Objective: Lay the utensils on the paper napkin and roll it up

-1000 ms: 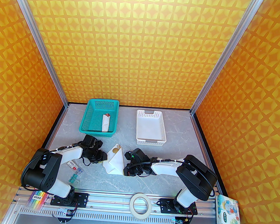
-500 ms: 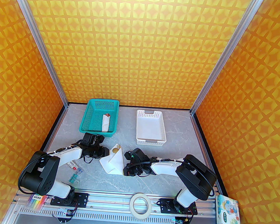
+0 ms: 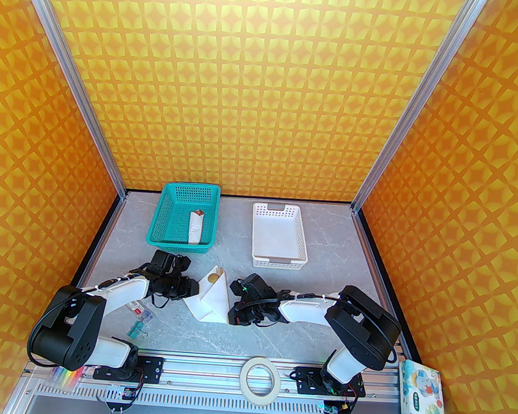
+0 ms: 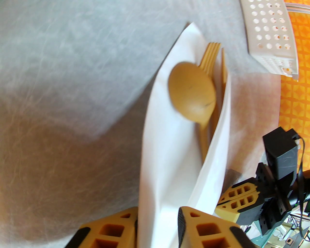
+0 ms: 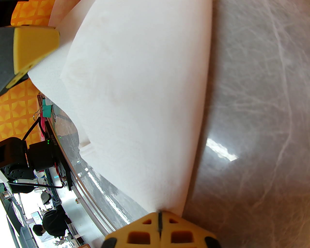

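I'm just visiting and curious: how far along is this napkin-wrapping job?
Done: the spoon and fork lie on the paper napkin. In hand: the right gripper pinches a napkin edge and the left gripper is open around the napkin, with it partly folded over them. Left: rolling it into a roll.

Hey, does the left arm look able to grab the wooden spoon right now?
Probably not as things stand: the left claw is open around the paper napkin and would have to move clear of it first. The wooden spoon lies with its bowl uncovered in the fold, so nothing else blocks it.
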